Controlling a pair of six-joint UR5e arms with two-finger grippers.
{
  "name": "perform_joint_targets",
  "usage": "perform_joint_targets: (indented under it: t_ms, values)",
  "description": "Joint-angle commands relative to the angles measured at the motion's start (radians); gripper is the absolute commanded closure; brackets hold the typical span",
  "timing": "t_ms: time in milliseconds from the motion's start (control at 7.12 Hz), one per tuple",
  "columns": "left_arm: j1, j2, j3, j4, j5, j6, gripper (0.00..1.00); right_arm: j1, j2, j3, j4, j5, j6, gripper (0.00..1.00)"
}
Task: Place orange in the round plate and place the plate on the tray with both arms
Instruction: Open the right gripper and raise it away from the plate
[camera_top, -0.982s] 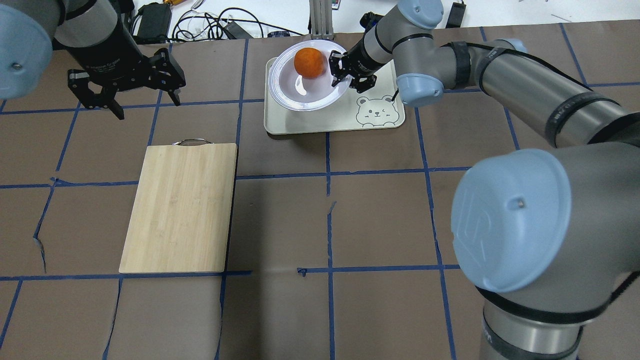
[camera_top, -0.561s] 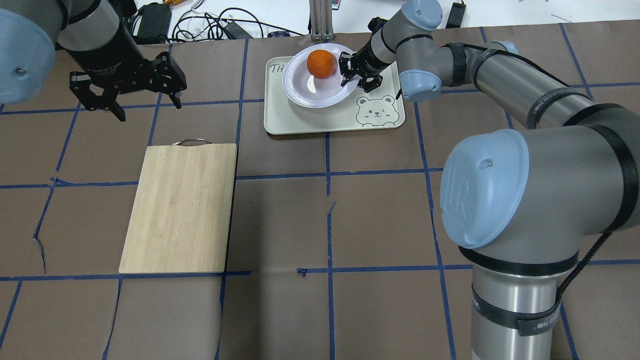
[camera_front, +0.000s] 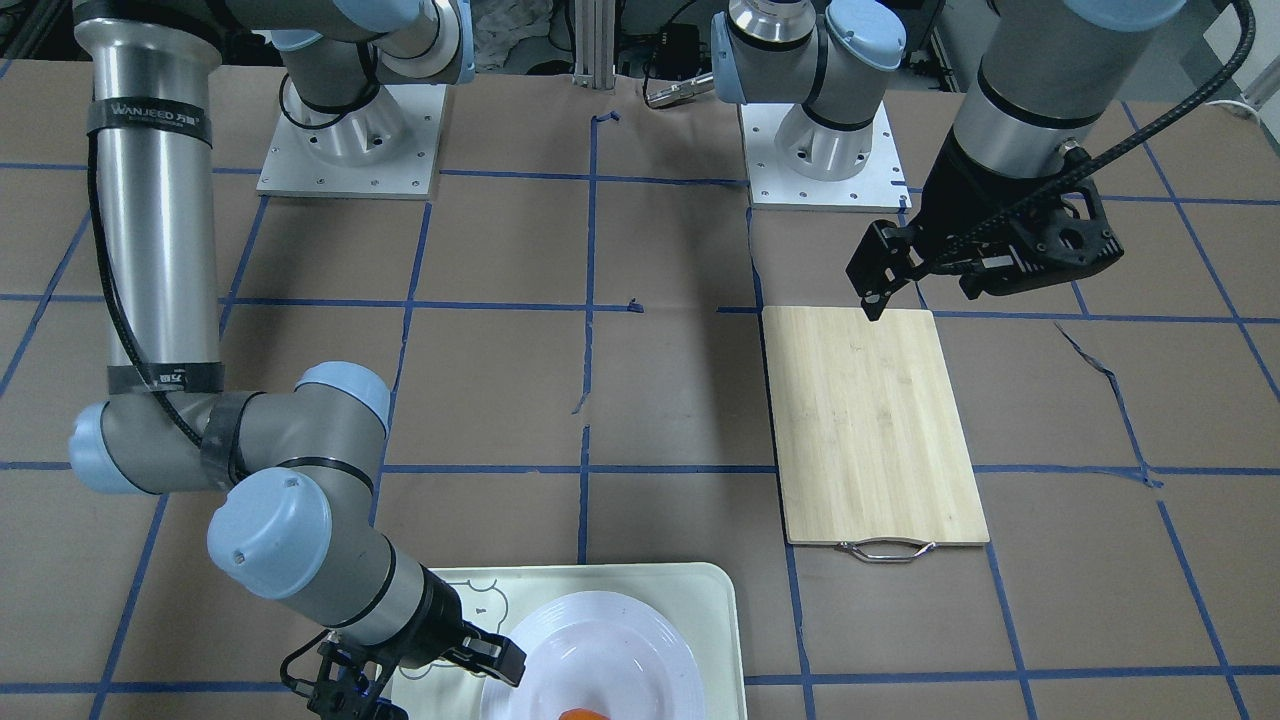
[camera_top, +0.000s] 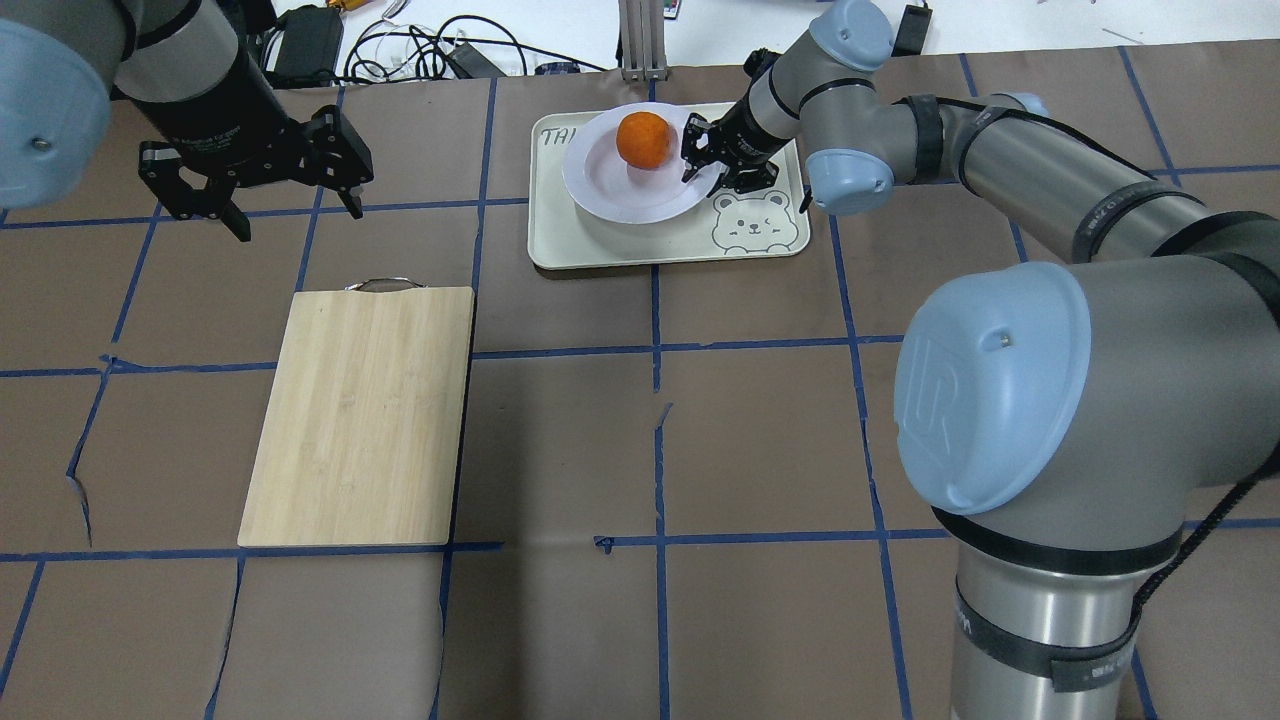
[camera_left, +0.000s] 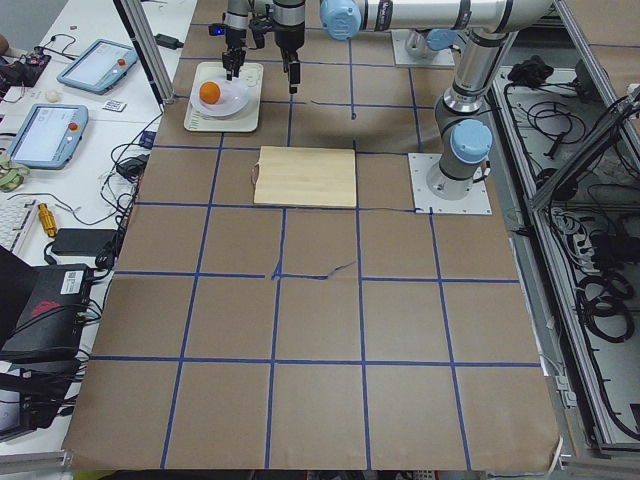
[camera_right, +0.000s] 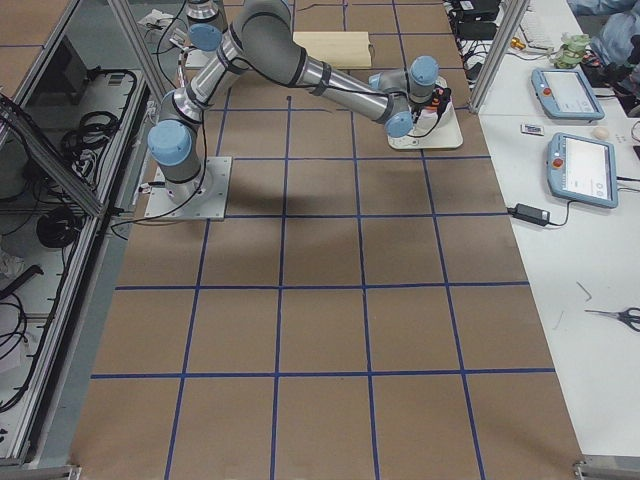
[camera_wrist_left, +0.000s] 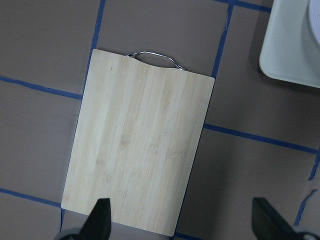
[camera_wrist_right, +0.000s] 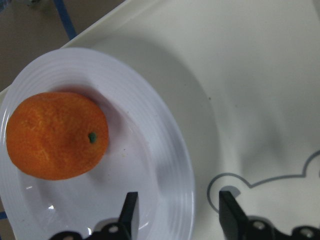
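Obs.: the orange (camera_top: 643, 139) sits in the round plate (camera_top: 620, 192), on the part of the shallow centre farthest from the robot, stem dot up in the right wrist view. The plate lies on the tray (camera_top: 600, 245), over the tray's far half; the bear face (camera_top: 757, 222) in the near right corner is uncovered, just beside the plate's rim. The right claw (camera_top: 715, 172) is down at the plate's right rim, jaws partly apart and straddling it: one finger (camera_wrist_right: 129, 215) over the plate's inner slope, the other over bare tray just outside the edge. A strip of tray shows between rim and outer finger, so the claw has hold of nothing. It is apart from the orange. The left claw (camera_top: 300, 220) hangs above the tabletop (camera_top: 760, 440) well to the left of the tray, spread wide and empty, high over the bamboo cutting board (camera_top: 360, 415). Its wrist camera looks straight down on the board. The board lies flat, well apart from the tray.
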Motion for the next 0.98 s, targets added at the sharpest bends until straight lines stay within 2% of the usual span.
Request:
perform_joint_targets:
  t_ms: [0,281,421,561,842]
  values:
    - [0.0,0.002,-0.001,0.0,0.0,0.002,0.0,-0.027,-0.124,-0.024,0.201,-0.132,-0.213,0.0]
    - [0.0,-0.004,0.001,0.009,0.0,0.002,0.0,-0.063,-0.309,-0.025,0.447,-0.266,-0.384,0.0]
    - [0.0,-0.004,-0.001,0.015,0.0,0.003,0.0,-0.061,-0.413,-0.015,0.566,-0.347,-0.398,0.0]
    - [0.0,-0.004,-0.001,0.015,0.0,0.003,0.0,-0.063,-0.507,0.01,0.659,-0.357,-0.418,0.0]
    - [0.0,-0.005,-0.001,0.015,0.0,0.002,0.0,-0.049,-0.592,0.045,0.673,-0.358,-0.432,0.0]
